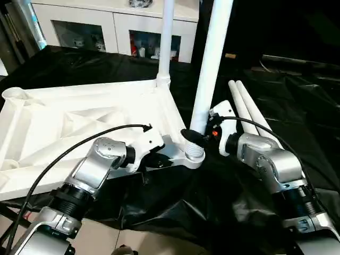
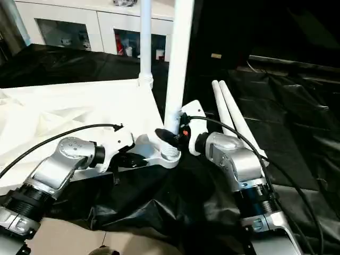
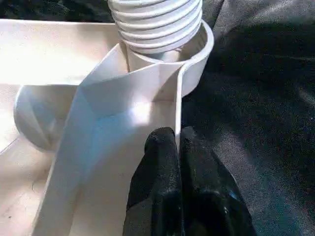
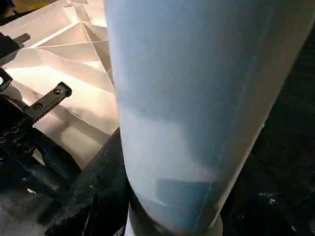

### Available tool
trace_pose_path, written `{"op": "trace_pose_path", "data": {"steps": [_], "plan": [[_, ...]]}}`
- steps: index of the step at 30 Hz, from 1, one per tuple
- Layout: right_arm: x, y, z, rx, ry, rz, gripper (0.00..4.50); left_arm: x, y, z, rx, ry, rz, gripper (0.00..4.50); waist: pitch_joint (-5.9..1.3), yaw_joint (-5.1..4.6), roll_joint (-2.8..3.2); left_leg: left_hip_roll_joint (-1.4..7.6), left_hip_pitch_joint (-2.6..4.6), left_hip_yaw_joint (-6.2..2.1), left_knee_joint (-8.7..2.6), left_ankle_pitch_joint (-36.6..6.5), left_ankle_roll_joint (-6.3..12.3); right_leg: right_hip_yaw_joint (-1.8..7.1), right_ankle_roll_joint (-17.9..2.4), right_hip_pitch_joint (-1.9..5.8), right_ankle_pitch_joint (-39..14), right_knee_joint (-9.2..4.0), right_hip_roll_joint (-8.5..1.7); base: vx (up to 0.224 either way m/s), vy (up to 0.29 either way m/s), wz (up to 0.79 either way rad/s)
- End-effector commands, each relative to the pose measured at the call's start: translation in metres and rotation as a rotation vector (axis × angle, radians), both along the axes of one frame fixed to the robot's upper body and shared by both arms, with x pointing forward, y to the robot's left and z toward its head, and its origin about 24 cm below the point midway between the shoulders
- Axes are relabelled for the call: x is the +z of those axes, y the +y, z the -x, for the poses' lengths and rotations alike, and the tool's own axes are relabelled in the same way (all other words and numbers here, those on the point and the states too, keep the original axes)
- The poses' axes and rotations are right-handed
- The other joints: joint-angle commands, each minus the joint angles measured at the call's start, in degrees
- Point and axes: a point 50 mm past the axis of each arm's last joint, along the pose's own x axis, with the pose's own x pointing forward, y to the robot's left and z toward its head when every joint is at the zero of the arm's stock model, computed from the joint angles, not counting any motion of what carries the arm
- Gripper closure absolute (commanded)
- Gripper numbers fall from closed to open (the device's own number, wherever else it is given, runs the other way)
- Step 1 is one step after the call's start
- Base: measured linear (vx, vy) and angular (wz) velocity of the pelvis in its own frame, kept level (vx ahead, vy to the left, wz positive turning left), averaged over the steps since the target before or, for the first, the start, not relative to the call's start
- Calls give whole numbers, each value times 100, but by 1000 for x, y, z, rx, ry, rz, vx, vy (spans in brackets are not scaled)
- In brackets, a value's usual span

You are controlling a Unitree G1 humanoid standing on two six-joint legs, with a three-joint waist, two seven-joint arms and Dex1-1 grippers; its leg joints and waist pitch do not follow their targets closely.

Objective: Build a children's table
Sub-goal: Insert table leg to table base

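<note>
1. The children's table top (image 1: 79, 119) lies upside down, ribbed underside up, on a black sheet (image 1: 297, 101) spread over the tabletop in front of me.
2. My left end effector (image 3: 178, 142) is closed on the thin rim wall of the top, one black finger on either side of it, just beside the near corner socket (image 3: 197, 59).
3. In my left wrist view, the threaded end of a leg (image 3: 155, 24) sits in that socket, with several thread rings above the socket's edge.
4. My right end effector (image 1: 192, 135) grips this near leg (image 1: 210, 64) low down, just above the threads, its black fingers (image 4: 93, 191) wrapped around the round shaft.
5. The near leg rises from the corner and leans slightly away from the top.
6. A second leg (image 1: 166, 42) stands upright in the far corner socket on the same side.
7. Two more legs (image 1: 249, 111) lie side by side on the black sheet, just behind my right wrist.
8. A white cabinet (image 1: 114, 26) with glass doors stands behind the work area.
</note>
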Motion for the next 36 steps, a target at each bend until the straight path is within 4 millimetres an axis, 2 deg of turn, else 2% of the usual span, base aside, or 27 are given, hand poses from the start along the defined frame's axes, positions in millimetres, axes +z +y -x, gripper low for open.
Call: {"op": "trace_pose_path", "data": {"steps": [1, 9, 13, 18, 23, 27, 28, 29, 32, 33, 35, 36], "plan": [[-1, -1, 1, 20, 34, 21, 259, 0, 4, -2, 26, 13, 33, 450, -380, 24, -22, 226, 82, -76, -394, -1044, -24, 315, -861, 279, -1323, -481, -500, 0, 0, 0], [-1, -5, 2, 28, 53, 37, 259, 0, 8, -5, 20, -2, 10, 450, -367, 30, -19, 226, 90, -80, -399, -1144, -48, 314, -777, 264, -1593, -512, -507, 0, 0, 0], [1, -8, 0, 30, 55, 33, 259, 5, 8, -7, -11, -29, 25, 450, -366, 30, -54, 226, 86, -78, -399, -1134, -32, 316, -763, 264, -1618, -512, -511, 0, 0, 0], [-4, -5, -5, 7, 75, -16, 259, 9, 6, -3, -65, -29, 47, 450, -375, 31, -25, 229, 90, -81, -397, -1131, -51, 315, -826, 247, -1625, -503, -527, 0, 0, 0], [-11, -5, -9, -17, 88, -32, 259, 9, 6, -2, -77, -29, 44, 450, -387, 29, -21, 239, 82, -78, -401, -1036, -61, 312, -939, 268, -1187, -454, -513, 0, 0, 0], [-16, -9, -6, -24, 111, -56, 259, 9, 7, -3, -74, -34, 38, 450, -371, 37, -13, 239, 92, -80, -408, -1150, -76, 314, -892, 266, -1436, -489, -524, 0, 0, 0], [-16, -10, -5, -22, 113, -60, 259, 9, 7, -3, -72, -35, 38, 450, -374, 37, -16, 239, 92, -80, -408, -1155, -76, 314, -883, 268, -1445, -488, -523, 0, 0, 0], [-18, -11, -3, -21, 117, -66, 259, 9, 8, -4, -65, -38, 37, 450, -372, 42, 12, 239, 92, -85, -409, -1161, -83, 315, -878, 264, -1444, -484, -522, 0, 0, 0], [-24, -15, 0, -27, 124, -84, 259, 9, 9, -7, -45, -45, 34, 450, -379, 45, -2, 238, 91, -82, -408, -1142, -78, 314, -893, 266, -1349, -480, -515, 0, 0, 0], [-27, -17, 2, -35, 125, -93, 259, 9, 9, -8, -39, -47, 34, 450, -382, 48, 19, 238, 88, -80, -406, -1143, -80, 316, -896, 267, -1304, -485, -516, 0, 0, 0], [-31, -19, 5, -48, 127, -108, 259, 9, 9, -9, -34, -49, 33, 450, -383, 55, 18, 234, 90, -81, -405, -1178, -76, 317, -894, 272, -1298, -490, -520, 0, 0, 0], [-35, -22, 7, -63, 134, -109, 259, 9, 9, -10, -29, -53, 33, 450, -382, 59, 55, 230, 96, -86, -408, -1220, -82, 312, -899, 271, -1369, -500, -519, 0, 0, 0]]}}
